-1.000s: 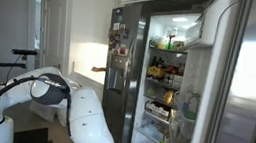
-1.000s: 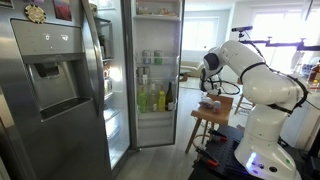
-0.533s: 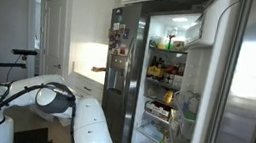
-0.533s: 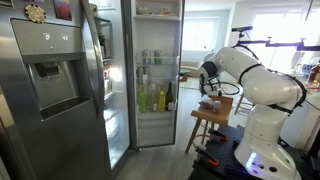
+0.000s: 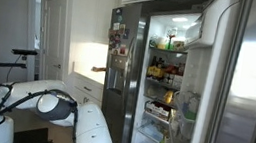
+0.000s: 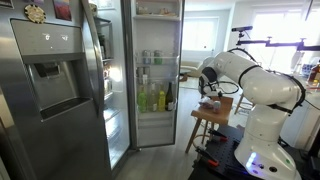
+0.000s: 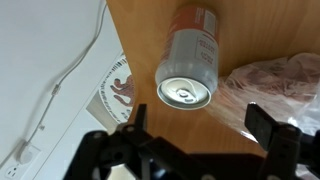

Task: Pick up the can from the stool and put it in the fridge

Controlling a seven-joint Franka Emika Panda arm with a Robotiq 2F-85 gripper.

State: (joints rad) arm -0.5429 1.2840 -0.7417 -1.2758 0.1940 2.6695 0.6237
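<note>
In the wrist view the silver-grey can (image 7: 188, 60) with reddish marks stands upright on the wooden stool (image 7: 140, 30), silver top facing the camera. My gripper (image 7: 198, 125) is open and empty, just above and to one side of the can, one finger on each side of bare wood. In an exterior view the arm bends down over the stool (image 6: 206, 121) beside the fridge (image 6: 60, 80). The fridge's door is open onto lit shelves of bottles (image 6: 155, 95). The fridge also shows in an exterior view (image 5: 168, 77), with papers on its shut door (image 5: 121, 42).
A crumpled pinkish wrapper (image 7: 275, 85) lies on the stool close beside the can. Past the stool's edge are the pale floor, a thin cable (image 7: 70, 75) and a round printed mark (image 7: 118, 92). The robot's white base (image 6: 262, 140) stands in front of the stool.
The arm has lowered toward the stool top; its upper joints sink in both exterior views. The can and fridge have not moved.
</note>
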